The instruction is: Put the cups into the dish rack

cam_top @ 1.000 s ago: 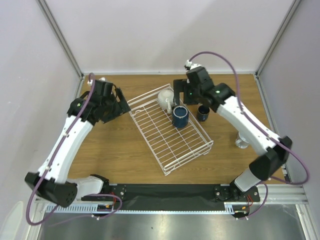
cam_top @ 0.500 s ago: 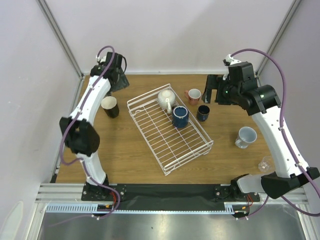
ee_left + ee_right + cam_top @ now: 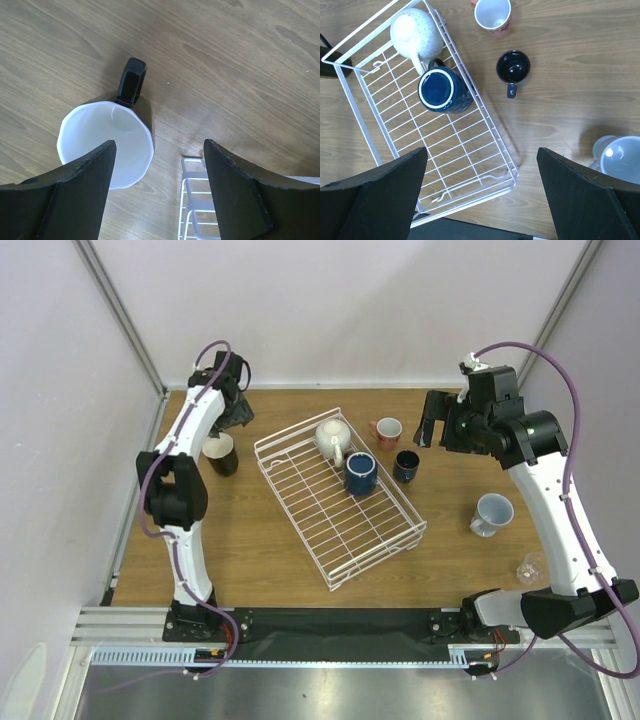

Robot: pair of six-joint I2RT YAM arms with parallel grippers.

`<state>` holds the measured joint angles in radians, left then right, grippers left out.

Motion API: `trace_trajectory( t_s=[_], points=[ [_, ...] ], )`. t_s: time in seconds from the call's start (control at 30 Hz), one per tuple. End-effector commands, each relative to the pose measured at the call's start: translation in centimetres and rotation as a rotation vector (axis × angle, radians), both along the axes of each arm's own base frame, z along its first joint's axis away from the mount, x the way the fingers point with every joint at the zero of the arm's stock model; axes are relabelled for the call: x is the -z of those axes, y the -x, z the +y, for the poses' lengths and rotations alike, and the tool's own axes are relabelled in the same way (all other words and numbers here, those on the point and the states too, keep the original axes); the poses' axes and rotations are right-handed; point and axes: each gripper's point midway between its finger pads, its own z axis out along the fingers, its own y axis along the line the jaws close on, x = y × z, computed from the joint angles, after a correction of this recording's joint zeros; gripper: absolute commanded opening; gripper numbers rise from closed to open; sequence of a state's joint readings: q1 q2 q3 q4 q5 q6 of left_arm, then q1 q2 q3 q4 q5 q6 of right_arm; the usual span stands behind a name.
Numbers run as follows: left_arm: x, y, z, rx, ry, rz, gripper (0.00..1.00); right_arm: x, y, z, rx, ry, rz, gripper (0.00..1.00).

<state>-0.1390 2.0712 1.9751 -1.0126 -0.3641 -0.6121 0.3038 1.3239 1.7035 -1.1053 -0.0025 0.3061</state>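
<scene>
Left end effector (image 3: pixel 159 150) hovers agape over black mug (image 3: pixel 100 131); right end effector (image 3: pixel 481 155), agape, faces dish rack (image 3: pixel 450 145).

Bright, even light from overhead fills all three views. Shadows on the desk (image 3: pixel 260 530) are soft and short; the pale cup (image 3: pixel 620 160) in the right wrist view has a faint smudge beside it. Wood grain reads sharp; the jaws are dark, near-featureless shapes.

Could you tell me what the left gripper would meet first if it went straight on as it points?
The left gripper points down, jaws open; one would likely clip the black mug at its rim, the gap landing on table. Depth is unclear.
</scene>
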Motion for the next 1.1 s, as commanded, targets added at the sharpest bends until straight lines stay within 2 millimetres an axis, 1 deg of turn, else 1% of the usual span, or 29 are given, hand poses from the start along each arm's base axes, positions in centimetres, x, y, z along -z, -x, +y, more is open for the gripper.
trace_trajectory(
  t_s=[0.0, 0.13, 0.2, 0.23, 0.33, 0.4, 0.43, 0.47, 0.5, 0.53, 0.6, 0.63, 0.67, 0.73, 0.8, 0.9, 0.97, 1.0, 1.03, 1.07],
  points=[
    [1.4, -0.4, -0.2, -0.022, 0.022, 0.009, 0.76, -0.4, 0.5, 0.0, 0.003, -0.027, -0.005, 0.98],
    [3.1, -0.1, 0.1, -0.04, 0.017, 0.054, 0.75, -0.2, 0.6, -0.4, 0.021, -0.026, 0.003, 0.98],
    [3.5, 0.2, 0.2, -0.053, 0.016, 0.061, 0.75, 0.0, 0.7, -0.5, 0.029, -0.026, 0.006, 0.98],
    [4.1, 0.4, 0.3, -0.053, 0.017, 0.072, 0.75, 0.1, 0.6, -0.7, 0.036, -0.026, 0.009, 0.98],
    [4.9, 0.3, 0.1, -0.052, 0.03, 0.078, 0.7, 0.5, 0.6, -0.8, 0.042, -0.028, 0.018, 0.98],
    [5.4, 0.3, 0.1, -0.058, 0.049, 0.088, 0.66, 0.5, 0.5, -0.8, 0.042, -0.036, 0.017, 0.98],
    [5.6, 0.1, 0.3, -0.062, 0.057, 0.089, 0.62, 0.5, 0.5, -0.7, 0.039, -0.041, 0.019, 0.98],
    [5.6, 0.1, 0.5, -0.065, 0.061, 0.091, 0.55, 0.4, 0.4, -0.7, 0.037, -0.046, 0.016, 0.98],
    [5.7, 0.0, 0.6, -0.069, 0.068, 0.088, 0.52, 0.4, 0.3, -0.7, 0.035, -0.047, 0.016, 0.99],
    [5.5, -0.1, 0.7, -0.071, 0.076, 0.081, 0.43, 0.3, 0.4, -0.8, 0.038, -0.047, 0.016, 0.98],
    [5.3, -0.2, 1.1, -0.075, 0.086, 0.076, 0.34, 0.2, 0.3, -0.8, 0.038, -0.048, 0.011, 0.98],
    [4.9, -0.1, 1.2, -0.079, 0.09, 0.068, 0.22, 0.1, 0.4, -0.8, 0.036, -0.051, 0.011, 0.98],
    [4.6, -0.2, 1.3, -0.081, 0.094, 0.059, 0.16, -0.1, 0.5, -0.8, 0.034, -0.054, 0.005, 0.98],
    [4.2, -0.2, 1.7, -0.081, 0.103, 0.048, 0.0, -0.1, 0.5, -0.7, 0.031, -0.058, 0.005, 0.98],
    [3.3, -0.1, 2.0, -0.082, 0.111, 0.036, 0.0, -0.2, 0.6, -0.8, 0.028, -0.059, 0.003, 0.98],
    [-0.1, -0.1, 1.7, -0.07, 0.136, -0.024, 0.0, -0.5, 0.8, -0.5, -0.001, -0.067, 0.008, 0.98],
    [-2.9, 0.0, 1.0, -0.051, 0.175, -0.079, 0.0, -0.7, 1.1, -0.4, -0.01, -0.071, 0.014, 0.98],
    [-6.1, 0.4, 0.7, -0.035, 0.194, -0.149, 0.0, -0.9, 1.4, -0.2, -0.027, -0.078, 0.014, 0.99],
    [-7.6, 0.7, 0.4, -0.023, 0.211, -0.183, 0.0, -0.9, 1.6, -0.1, -0.038, -0.081, 0.017, 0.99],
    [-9.5, 1.2, -0.3, 0.004, 0.25, -0.222, 0.0, -1.1, 1.8, 0.2, -0.055, -0.091, 0.012, 0.99]
  ],
)
